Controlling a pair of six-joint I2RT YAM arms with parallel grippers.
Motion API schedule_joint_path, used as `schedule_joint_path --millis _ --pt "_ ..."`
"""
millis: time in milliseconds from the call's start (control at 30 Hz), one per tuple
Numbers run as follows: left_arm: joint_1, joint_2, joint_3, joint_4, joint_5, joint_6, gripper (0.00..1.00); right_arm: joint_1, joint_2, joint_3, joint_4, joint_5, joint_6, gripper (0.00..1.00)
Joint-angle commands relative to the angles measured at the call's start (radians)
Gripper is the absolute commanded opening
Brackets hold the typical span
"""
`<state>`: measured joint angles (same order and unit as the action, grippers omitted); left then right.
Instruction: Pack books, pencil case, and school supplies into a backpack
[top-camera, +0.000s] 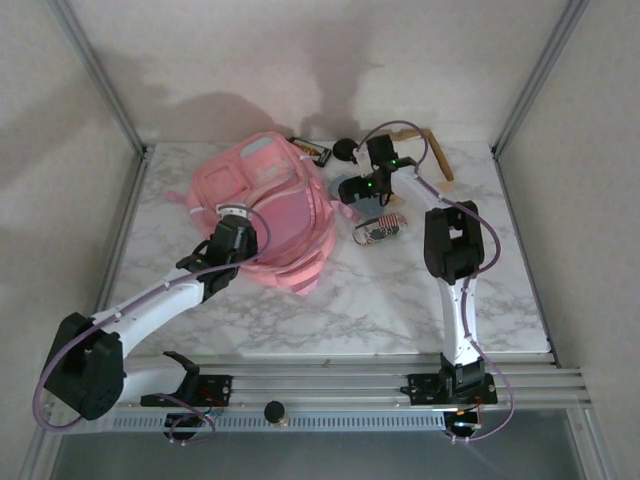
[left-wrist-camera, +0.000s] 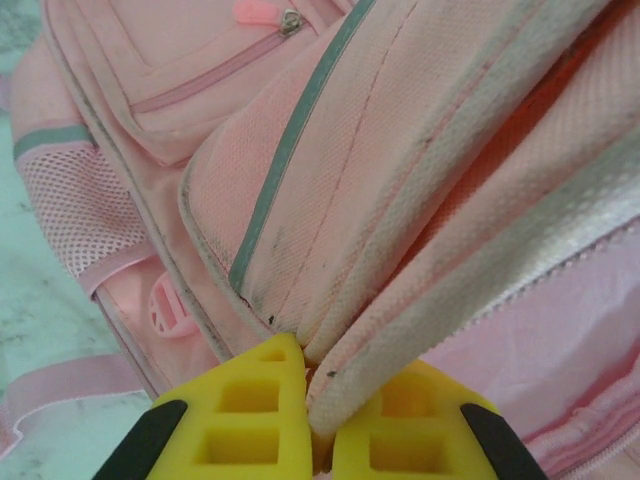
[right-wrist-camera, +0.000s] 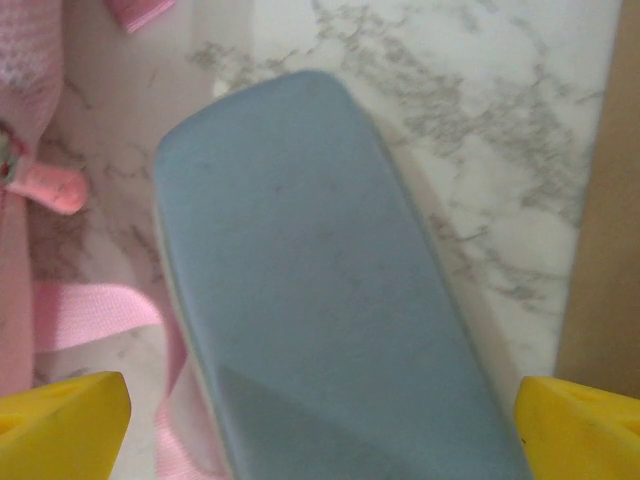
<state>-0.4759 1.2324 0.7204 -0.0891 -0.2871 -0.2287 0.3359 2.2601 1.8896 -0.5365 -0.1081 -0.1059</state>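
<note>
- Your backpack (top-camera: 270, 200) lies on the left half of the marble table (top-camera: 400, 300), toward the far side. It is the biggest thing there, with a front pocket facing up.
- The left wrist view shows you its zipped pocket with a pink zip pull (left-wrist-camera: 262, 12). A mesh side pocket (left-wrist-camera: 75, 215) sits on the left of that view.
- Your left gripper (top-camera: 234, 230) is at the backpack's near edge. Its yellow fingers (left-wrist-camera: 250, 420) are pinched tight on a thick piped rim of the pink fabric, with the fold squeezed between them.
- The dark brown book (top-camera: 312, 152) sits at the backpack's far right corner, right against the fabric as far as you can tell.
- Just right of the backpack, a blue-grey oblong case (right-wrist-camera: 310, 280) lies flat on the marble. A pink strap (right-wrist-camera: 90, 320) runs up to its left side.
- Your right gripper (top-camera: 358, 195) hangs over that case with its jaws spread wide. One yellow fingertip (right-wrist-camera: 60, 425) stands clear on the left and the other sits by the case's right edge. Nothing is clamped.
- A small patterned pouch (top-camera: 380, 230) lies just near of the case, apart from the backpack.
- The cardboard tray (top-camera: 440, 155) is at the far right of the table. Its brown side fills the right edge of the right wrist view.
- A small black object (top-camera: 345, 150) sits between the book and the tray. You cannot tell what it is.
</note>
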Motion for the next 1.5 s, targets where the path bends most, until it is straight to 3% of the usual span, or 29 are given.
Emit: schedule_joint_path --millis 0,367,533,667,800,900,1067,1467 --pt "-0.017 -0.055 0.024 -0.063 0.028 -0.104 0.0 -0.015 0.041 0.055 -0.074 0.017 -0.054 0.99" --pt "-0.026 -0.081 0.033 -0.088 0.071 -0.13 0.0 -0.001 0.124 0.091 -0.147 0.067 -0.041 0.99" --pt "-0.026 -0.062 0.048 -0.094 0.06 -0.145 0.0 0.031 0.033 0.002 -0.077 0.13 -0.02 0.99" --pt "-0.026 -0.062 0.047 -0.091 0.059 -0.145 0.0 0.037 0.002 0.057 -0.095 0.2 0.024 0.99" --pt "-0.027 -0.078 0.038 -0.081 0.055 -0.148 0.0 0.049 0.021 0.08 -0.106 0.161 0.022 0.99" --pt "-0.027 -0.085 0.038 -0.086 0.047 -0.151 0.0 0.079 0.035 0.106 -0.118 0.199 0.004 0.99" --pt "-0.027 -0.091 0.043 -0.098 0.043 -0.146 0.0 0.041 0.103 0.205 -0.169 0.119 0.044 0.98" --pt "-0.027 -0.103 0.034 -0.094 0.05 -0.149 0.0 0.042 0.257 0.364 -0.225 0.11 0.058 0.99"
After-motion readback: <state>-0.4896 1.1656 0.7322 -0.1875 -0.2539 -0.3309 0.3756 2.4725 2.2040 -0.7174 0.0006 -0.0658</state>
